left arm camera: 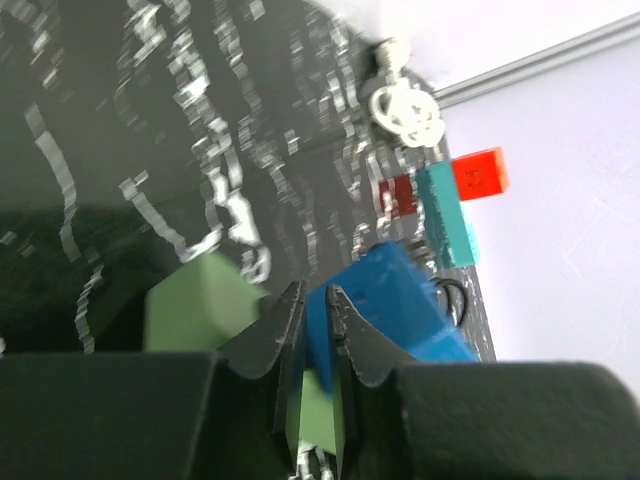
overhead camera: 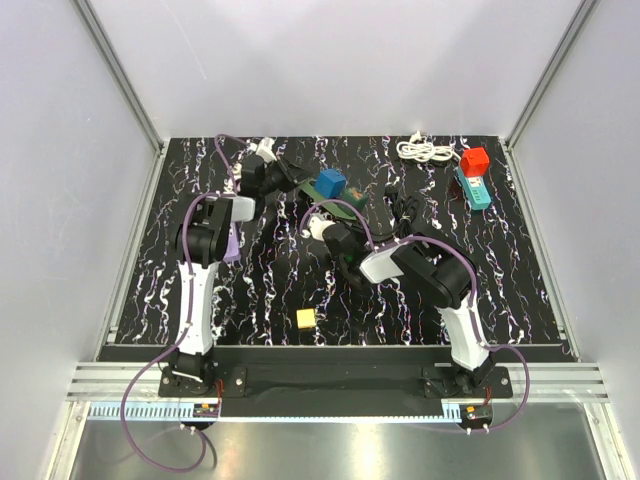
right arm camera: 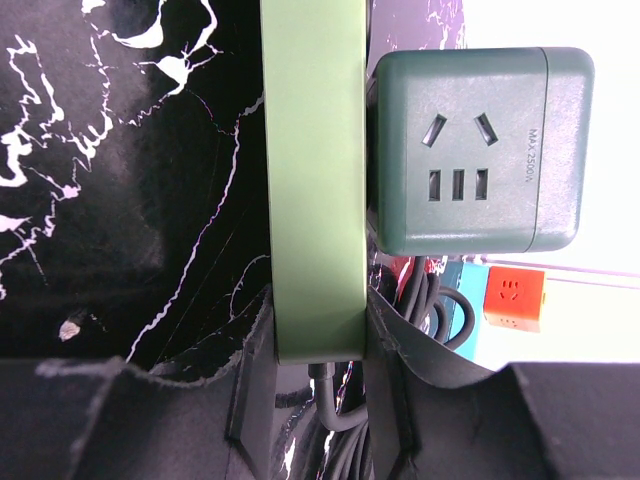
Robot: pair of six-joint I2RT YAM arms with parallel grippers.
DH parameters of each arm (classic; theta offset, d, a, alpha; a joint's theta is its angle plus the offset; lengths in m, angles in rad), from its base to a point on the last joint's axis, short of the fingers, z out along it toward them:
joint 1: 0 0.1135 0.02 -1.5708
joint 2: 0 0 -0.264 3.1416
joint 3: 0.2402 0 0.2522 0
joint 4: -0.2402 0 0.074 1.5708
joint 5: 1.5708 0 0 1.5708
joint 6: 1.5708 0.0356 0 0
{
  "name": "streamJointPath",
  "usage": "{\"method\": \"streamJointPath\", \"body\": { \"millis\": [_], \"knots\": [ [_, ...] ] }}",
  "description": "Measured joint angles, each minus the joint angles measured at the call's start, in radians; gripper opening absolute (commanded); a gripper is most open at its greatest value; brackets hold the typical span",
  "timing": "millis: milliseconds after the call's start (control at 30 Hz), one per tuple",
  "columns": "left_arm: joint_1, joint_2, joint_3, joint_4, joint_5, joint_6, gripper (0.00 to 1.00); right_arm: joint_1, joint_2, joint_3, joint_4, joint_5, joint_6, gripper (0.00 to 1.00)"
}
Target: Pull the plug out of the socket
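**Both grippers at the socket strip**

The left gripper [left arm camera: 314, 300] has its jaws drawn nearly together, close to the blue cube-shaped plug [left arm camera: 400, 300]; blue and green show through the narrow slit between the fingers [left arm camera: 290, 320].

The right gripper [right arm camera: 318, 305] stands partly spread, its jaws pressed against both long sides of the light green flat socket strip [right arm camera: 312, 180], near its end.

In the top view, the blue cube-shaped plug [overhead camera: 331, 183] sits on the far end of the light green flat socket strip [overhead camera: 345, 205], toward the back of the black marbled tabletop [overhead camera: 250, 290].
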Motion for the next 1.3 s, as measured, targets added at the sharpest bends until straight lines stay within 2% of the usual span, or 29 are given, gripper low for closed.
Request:
{"method": "streamJointPath", "body": {
  "millis": [133, 200, 367, 400, 500, 533, 600, 633, 967, 1133, 1300],
  "knots": [
    [0.001, 0.02, 0.005, -0.032, -0.003, -0.028, 0.14, 0.004, 0.008, 0.001, 0.008, 0.014, -0.012, 0.06],
    [0.001, 0.02, 0.014, -0.053, -0.003, -0.037, 0.1, 0.007, 0.014, 0.009, 0.002, 0.027, -0.013, 0.17],
    [0.0, 0.028, 0.06, -0.13, 0.0, -0.042, 0.08, 0.008, 0.01, 0.053, -0.103, 0.037, 0.047, 0.37],
    [0.0, 0.028, 0.06, -0.132, 0.001, -0.047, 0.08, 0.008, 0.002, 0.062, -0.136, 0.032, 0.072, 0.55],
    [0.0, 0.029, 0.058, -0.142, 0.001, -0.051, 0.07, 0.009, -0.049, 0.072, -0.249, 0.003, 0.182, 0.64],
    [0.0, 0.031, 0.054, -0.152, 0.002, -0.051, 0.07, 0.009, -0.068, 0.08, -0.298, -0.012, 0.223, 0.78],
    [0.0, 0.034, 0.044, -0.152, 0.002, -0.06, 0.07, 0.01, -0.1, 0.101, -0.387, -0.025, 0.311, 0.89],
    [0.0, 0.034, 0.042, -0.15, 0.002, -0.059, 0.07, 0.01, -0.113, 0.11, -0.42, -0.034, 0.348, 0.99],
    [0.0, 0.032, 0.003, -0.078, 0.001, -0.063, 0.07, -0.014, -0.343, 0.167, -0.786, -0.134, 0.69, 1.0],
    [0.0, 0.032, -0.006, -0.061, 0.004, -0.066, 0.07, -0.165, -0.395, 0.34, -0.997, -0.342, 0.889, 1.0],
    [0.0, 0.032, -0.011, -0.051, 0.008, -0.067, 0.07, -0.291, -0.349, 0.558, -1.152, -0.513, 0.98, 1.0]
  ]
}}
